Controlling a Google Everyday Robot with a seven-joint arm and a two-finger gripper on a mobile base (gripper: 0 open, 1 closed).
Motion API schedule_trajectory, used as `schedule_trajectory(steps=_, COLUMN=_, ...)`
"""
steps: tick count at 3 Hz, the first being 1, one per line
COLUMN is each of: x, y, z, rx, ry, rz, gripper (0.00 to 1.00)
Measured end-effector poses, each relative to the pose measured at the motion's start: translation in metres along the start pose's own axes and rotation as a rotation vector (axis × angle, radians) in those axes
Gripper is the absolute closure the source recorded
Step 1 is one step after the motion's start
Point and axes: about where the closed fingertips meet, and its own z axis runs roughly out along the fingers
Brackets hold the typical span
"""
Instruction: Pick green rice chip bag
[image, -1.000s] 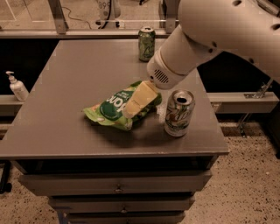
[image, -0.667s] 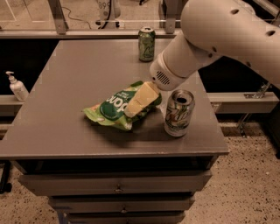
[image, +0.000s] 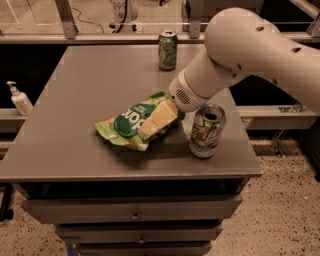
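Camera view showed the green rice chip bag (image: 126, 125) crumpled near the middle of the front edge of the desk (image: 75, 95), with the gripper (image: 156, 120) on its right end, grip state unclear. Lifting straight up would likely best spare the white-and-green can (image: 206, 131) just beside.
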Motion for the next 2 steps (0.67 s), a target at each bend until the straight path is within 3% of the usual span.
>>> schedule_trajectory(steps=2, x=-0.0038, y=0.0055, z=0.0019, rx=-0.029, ry=-0.024, rz=0.015, gripper=0.64)
